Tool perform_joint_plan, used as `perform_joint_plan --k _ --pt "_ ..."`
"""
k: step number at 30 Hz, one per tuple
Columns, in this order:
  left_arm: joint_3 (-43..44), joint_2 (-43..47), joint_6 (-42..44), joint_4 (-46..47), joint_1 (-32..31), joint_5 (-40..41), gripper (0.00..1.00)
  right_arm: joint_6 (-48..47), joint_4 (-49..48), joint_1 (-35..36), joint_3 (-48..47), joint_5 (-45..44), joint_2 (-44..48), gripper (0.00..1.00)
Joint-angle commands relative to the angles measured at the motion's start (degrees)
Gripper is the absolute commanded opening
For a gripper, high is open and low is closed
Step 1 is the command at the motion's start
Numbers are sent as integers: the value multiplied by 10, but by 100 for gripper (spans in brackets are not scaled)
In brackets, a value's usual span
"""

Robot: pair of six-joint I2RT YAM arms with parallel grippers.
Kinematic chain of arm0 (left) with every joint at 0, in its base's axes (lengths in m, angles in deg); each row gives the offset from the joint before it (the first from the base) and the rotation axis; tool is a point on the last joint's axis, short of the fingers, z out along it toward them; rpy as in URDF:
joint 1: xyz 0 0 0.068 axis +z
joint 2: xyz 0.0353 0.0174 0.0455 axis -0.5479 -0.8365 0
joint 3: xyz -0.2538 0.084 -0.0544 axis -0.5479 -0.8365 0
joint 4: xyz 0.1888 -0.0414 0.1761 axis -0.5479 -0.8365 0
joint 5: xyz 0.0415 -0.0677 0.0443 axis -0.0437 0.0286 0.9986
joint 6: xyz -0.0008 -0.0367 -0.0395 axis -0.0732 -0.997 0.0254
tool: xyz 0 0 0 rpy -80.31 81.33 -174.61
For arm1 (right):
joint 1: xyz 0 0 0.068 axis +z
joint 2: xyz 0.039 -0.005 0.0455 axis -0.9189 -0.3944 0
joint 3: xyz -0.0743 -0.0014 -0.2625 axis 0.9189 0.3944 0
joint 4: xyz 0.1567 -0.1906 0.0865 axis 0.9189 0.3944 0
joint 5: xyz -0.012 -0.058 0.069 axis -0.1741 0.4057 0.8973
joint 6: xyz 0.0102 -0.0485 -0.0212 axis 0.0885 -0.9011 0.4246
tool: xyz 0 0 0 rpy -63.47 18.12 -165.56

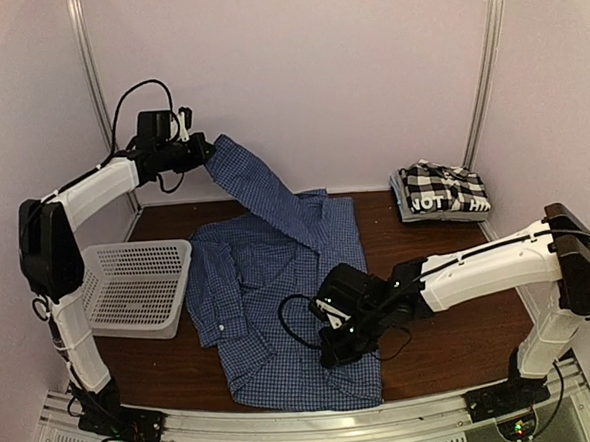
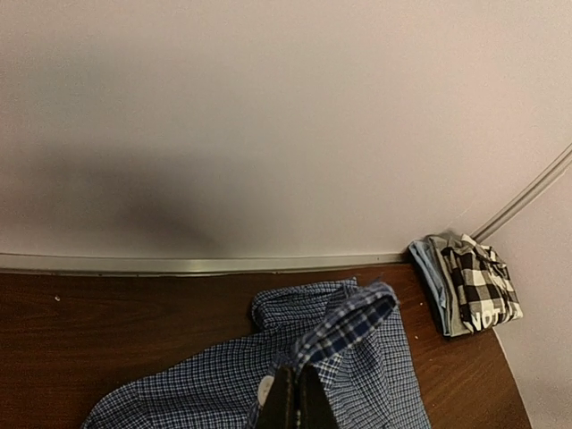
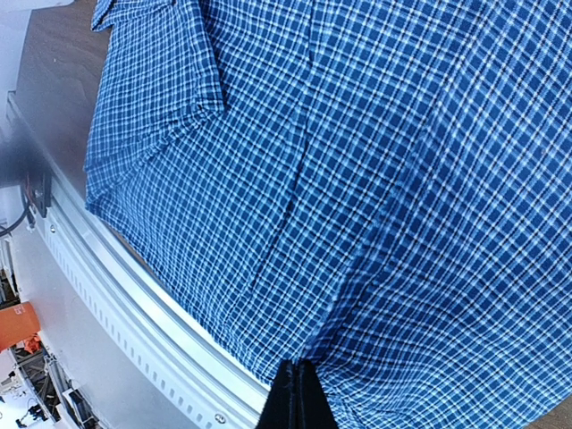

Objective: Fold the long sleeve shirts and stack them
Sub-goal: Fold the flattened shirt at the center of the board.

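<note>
- Your left gripper [image 1: 203, 151] is clamped shut on the end of one sleeve of the blue shirt [image 1: 269, 283]. It holds the sleeve up in the air over the far left part of the table [image 1: 451, 322], close to the back wall [image 1: 296, 71].
- From that grip the sleeve runs down and to the right into the body of the shirt. In the left wrist view the cuff pokes up past the closed fingers.
- Your right gripper [image 1: 333, 357] is down low on the near part of the same shirt, jaws closed. The checked cloth puckers into creases right at the tips, so it looks pinched rather than merely pressed, though the wrist view is too tight to be sure.
- The blue shirt lies spread and wrinkled across the middle of the table. Its near hem is just beside the metal rail [image 1: 287, 422] at the front edge.
- The white mesh basket [image 1: 138, 281] sits on the left of the table, just beside the shirt's left edge.
- The black-and-white shirt [image 1: 441, 190] is folded in the far right corner with its white lettering facing up, well apart from both grippers.
</note>
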Motion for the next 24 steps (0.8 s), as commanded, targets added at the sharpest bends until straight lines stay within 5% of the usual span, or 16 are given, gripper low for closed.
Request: perform_joint_plan --k 1,18,24 --pt "-29 60 14 49 6 28 0 -6 -17 2 -8 7 -6 0" --pt "-69 60 15 34 6 24 0 -10 -36 1 -5 25 -22 0" --pt "-83 65 17 49 6 -17 0 -32 -5 -27 -32 -9 3 37"
